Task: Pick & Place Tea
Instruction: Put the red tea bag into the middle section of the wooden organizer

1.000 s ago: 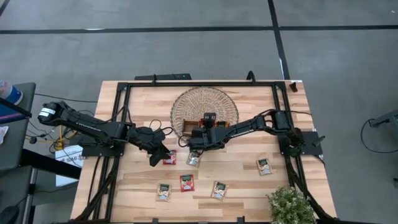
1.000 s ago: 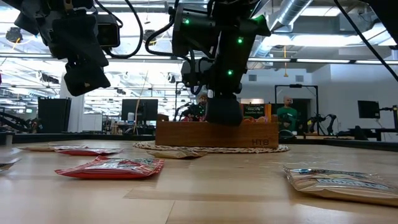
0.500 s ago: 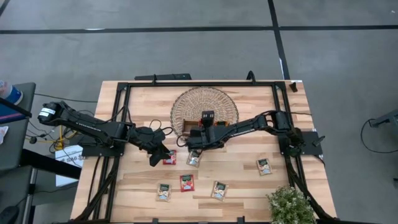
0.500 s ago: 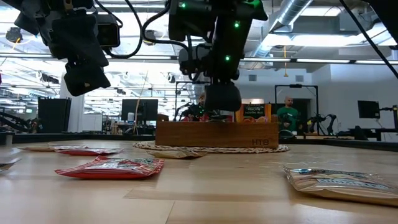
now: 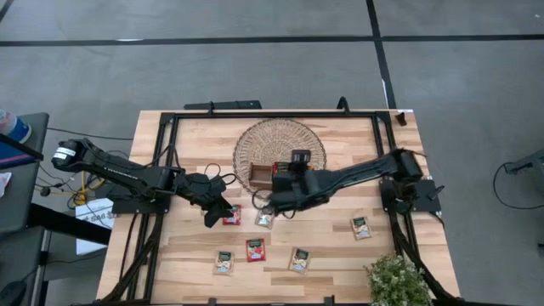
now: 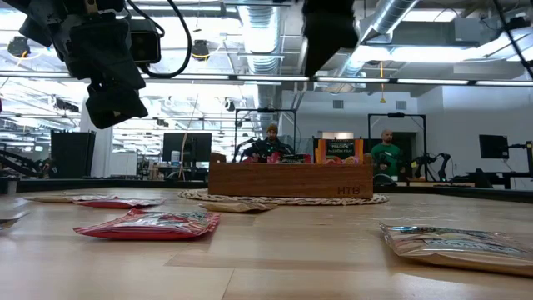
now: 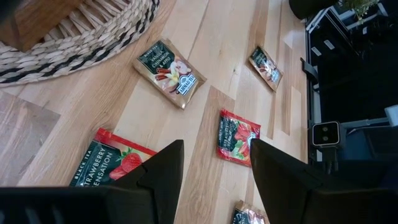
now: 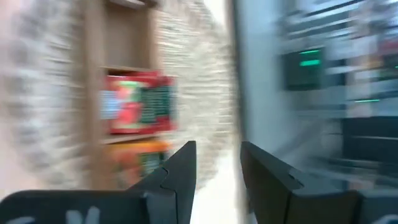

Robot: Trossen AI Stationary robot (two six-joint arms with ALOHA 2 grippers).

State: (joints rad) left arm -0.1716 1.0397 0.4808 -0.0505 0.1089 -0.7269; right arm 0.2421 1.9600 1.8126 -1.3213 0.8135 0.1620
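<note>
Several tea sachets lie flat on the wooden table: a red one (image 5: 231, 215) (image 7: 115, 165), a pale one (image 5: 265, 219) (image 7: 169, 73), and more nearer the front (image 5: 255, 249) (image 5: 224, 262) (image 5: 299, 259) (image 5: 361, 227). A brown wooden tray (image 5: 255, 174) stands on the round wicker mat (image 5: 280, 140); the blurred right wrist view shows a red sachet (image 8: 140, 102) and an orange one (image 8: 140, 158) in it. My right gripper (image 5: 274, 202) (image 8: 214, 180) hangs open high above the tray's near edge, with nothing between its fingers. My left gripper (image 5: 214, 214) (image 7: 214, 180) hovers open beside the red sachet.
A potted plant (image 5: 395, 280) stands at the near right corner. Black frame rails (image 5: 272, 115) run along the table's far and side edges. Bare wood shows between the sachets and the near edge. People and equipment show in the room beyond the table.
My right gripper has risen from down at the wooden tray to high above it, drifting a little toward the table's right edge. The sachets on the table lie as before.
</note>
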